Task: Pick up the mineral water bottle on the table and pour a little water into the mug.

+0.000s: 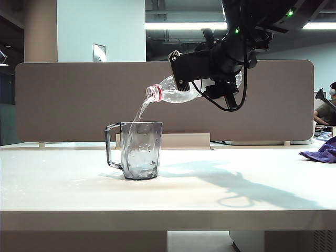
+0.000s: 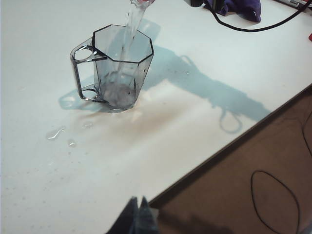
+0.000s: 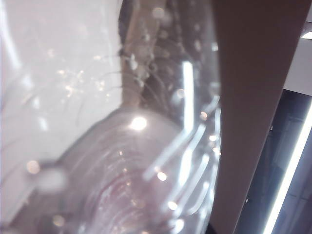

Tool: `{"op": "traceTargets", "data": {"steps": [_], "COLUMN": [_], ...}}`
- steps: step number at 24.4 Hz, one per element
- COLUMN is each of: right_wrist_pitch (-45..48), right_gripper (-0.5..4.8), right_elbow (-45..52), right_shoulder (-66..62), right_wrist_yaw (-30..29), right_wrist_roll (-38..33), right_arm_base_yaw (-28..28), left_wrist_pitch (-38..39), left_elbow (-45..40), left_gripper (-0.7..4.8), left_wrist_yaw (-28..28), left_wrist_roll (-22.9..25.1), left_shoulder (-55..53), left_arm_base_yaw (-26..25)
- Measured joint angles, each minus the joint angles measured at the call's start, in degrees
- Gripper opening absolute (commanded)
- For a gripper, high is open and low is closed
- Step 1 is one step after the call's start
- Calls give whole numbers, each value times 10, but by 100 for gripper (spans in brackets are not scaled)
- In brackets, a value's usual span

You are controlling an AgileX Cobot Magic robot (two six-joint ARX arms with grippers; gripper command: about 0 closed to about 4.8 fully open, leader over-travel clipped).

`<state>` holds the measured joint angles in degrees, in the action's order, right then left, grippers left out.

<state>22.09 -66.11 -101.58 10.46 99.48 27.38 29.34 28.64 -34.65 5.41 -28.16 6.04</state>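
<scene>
Clear plastic fills the right wrist view: the bottle [image 1: 178,92] lies nearly level in the right gripper [image 1: 218,79], whose jaws clamp its body, neck tipped down beyond the fingers. Water streams from the mouth into the mug [image 1: 140,150], which stands on the table [image 1: 220,194] below and ahead of that gripper. Only a little is wanted, so hold the tilt shallow, keep the mouth over the rim, and level off soon. Droplets beside the mug suggest splashing. The left gripper [image 2: 136,217] hangs back near the table edge, fingertips apparently together.
</scene>
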Motion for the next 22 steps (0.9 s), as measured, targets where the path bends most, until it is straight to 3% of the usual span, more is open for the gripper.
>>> {"op": "traceTargets", "data": {"steps": [5,11,14,16,20,22], "right_wrist_pitch": [5,-37,-78,-85,-72,-26], "right_gripper": [230,229,229,229,229,229], "right_elbow": [0,-1,0,17,36,65], "right_shoulder": [0,0,0,0,-6,-10], "right_wrist_yaw": [0,-1,-16,-78,-115,-140], "right_wrist_roll": [-6,-126,-200,-289,-416,-538], "right_arm_base_yaw": [0,0,0,0,1,-2], "left_wrist_pitch": [0,0,0,0,0,0], "left_elbow": [0,0,0,0,0,0], "left_gripper": [-5,-5,-5,-5,-5,-5], "left_wrist_yaw": [0,0,0,0,0,0], "left_wrist_roll": [0,0,0,0,0,0], "left_shoulder": [0,0,0,0,0,0], "left_arm_base_yaw": [0,0,0,0,0,0]}}
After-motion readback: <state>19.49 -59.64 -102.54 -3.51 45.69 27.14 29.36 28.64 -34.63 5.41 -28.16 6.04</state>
